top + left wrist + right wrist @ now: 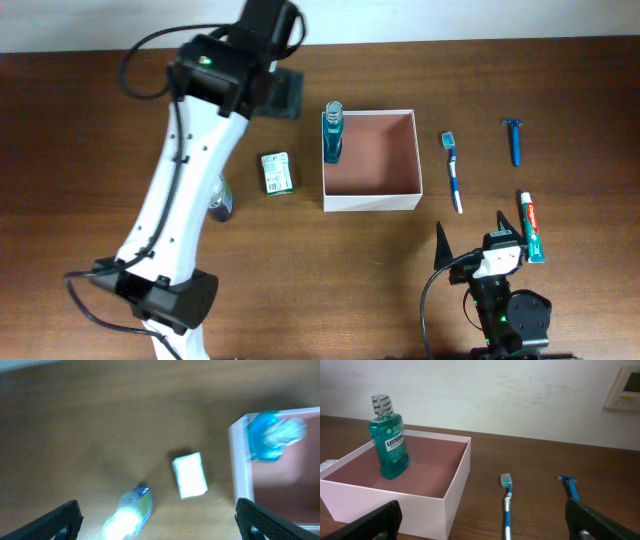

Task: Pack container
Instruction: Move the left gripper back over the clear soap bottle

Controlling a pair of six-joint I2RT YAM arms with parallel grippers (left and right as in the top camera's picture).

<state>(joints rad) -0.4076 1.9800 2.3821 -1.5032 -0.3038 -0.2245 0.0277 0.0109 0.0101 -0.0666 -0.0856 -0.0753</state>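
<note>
Two hands, both spread wide and empty. Left hand [157, 507] hangs over the tabletop [75, 435] left of the container [370, 202], looking down on a small box [190, 475] and a small bottle [131, 515] standing upright near it. Right hand [482, 510] sits low at the near side, facing the container. Container stands mid-tabletop, open top up; a blue mouthwash bottle [390, 440] stands upright inside, in a corner. Right of the container, apart from it: toothbrush [507, 505], razor [570, 487], toothpaste tube [532, 228].
</note>
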